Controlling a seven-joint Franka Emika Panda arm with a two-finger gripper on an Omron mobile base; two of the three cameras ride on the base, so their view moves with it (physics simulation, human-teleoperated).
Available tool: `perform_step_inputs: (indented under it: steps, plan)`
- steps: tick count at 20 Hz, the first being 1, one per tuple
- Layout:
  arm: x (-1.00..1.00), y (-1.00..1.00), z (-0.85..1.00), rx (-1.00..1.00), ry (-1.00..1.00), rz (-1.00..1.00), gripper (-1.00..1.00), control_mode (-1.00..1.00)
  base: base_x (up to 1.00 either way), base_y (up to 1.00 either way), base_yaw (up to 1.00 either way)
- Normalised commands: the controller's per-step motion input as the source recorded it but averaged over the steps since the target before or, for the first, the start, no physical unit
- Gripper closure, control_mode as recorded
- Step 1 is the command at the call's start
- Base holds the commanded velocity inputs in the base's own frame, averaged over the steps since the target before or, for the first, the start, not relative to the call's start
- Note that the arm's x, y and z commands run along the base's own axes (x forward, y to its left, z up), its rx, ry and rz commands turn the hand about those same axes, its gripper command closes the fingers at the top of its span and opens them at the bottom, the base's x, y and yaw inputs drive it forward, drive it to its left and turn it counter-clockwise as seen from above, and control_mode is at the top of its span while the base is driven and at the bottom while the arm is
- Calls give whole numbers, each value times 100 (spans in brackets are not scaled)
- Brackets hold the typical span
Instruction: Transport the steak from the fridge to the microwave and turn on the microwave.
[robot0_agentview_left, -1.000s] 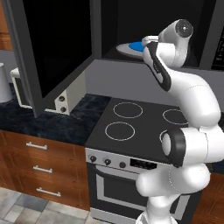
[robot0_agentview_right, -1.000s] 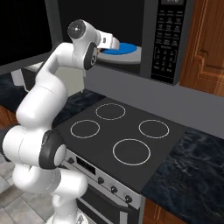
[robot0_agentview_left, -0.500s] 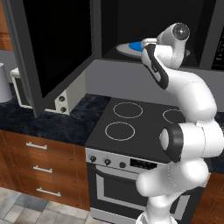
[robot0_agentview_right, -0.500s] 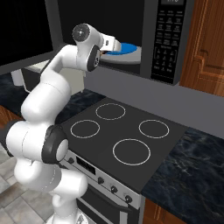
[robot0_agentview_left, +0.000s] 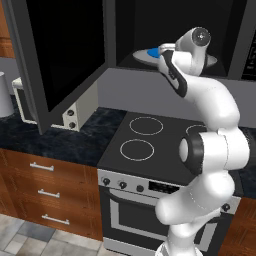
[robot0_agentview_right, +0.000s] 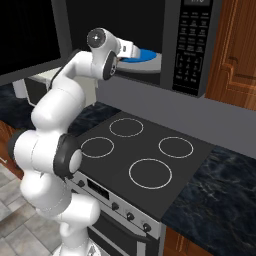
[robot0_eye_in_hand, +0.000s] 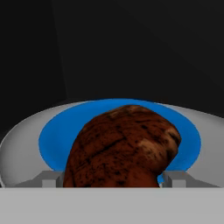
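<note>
At the far left a small cream toaster oven (robot0_agentview_left: 35, 102) is sitting on the dark speckled counter (robot0_agentview_left: 60, 137), partly behind the microwave door (robot0_agentview_left: 60, 55), which is hanging swung wide open to the left. Right of it, the microwave (robot0_agentview_right: 165, 45) is standing open above the black stovetop (robot0_agentview_right: 142, 155), with its keypad panel (robot0_agentview_right: 192, 45) on the right side. The white arm is reaching up into the black cavity, and the gripper (robot0_eye_in_hand: 113, 177) is hovering just over the round grey turntable (robot0_eye_in_hand: 22, 140), on which a blue plate (robot0_eye_in_hand: 54, 140) is lying. The steak (robot0_eye_in_hand: 122, 148), brown and mottled, is sitting between the two grey finger tips (robot0_eye_in_hand: 48, 178) right above the blue plate; the fingers are standing close on either side of it, apparently clamped on it, though whether it is touching the plate cannot be told. In the base views the blue plate (robot0_agentview_left: 152, 52) is peeking out beside the wrist.
</note>
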Motion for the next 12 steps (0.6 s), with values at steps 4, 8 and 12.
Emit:
perform_step_inputs:
  steps: [4, 8, 12]
  plan:
    - [34, 0, 0, 0, 0, 0, 100, -100, 0, 0, 0]
    - [29, -8, 0, 0, 0, 0, 100, -100, 0, 0, 0]
    - [22, -15, 0, 0, 0, 0, 100, -100, 0, 0, 0]
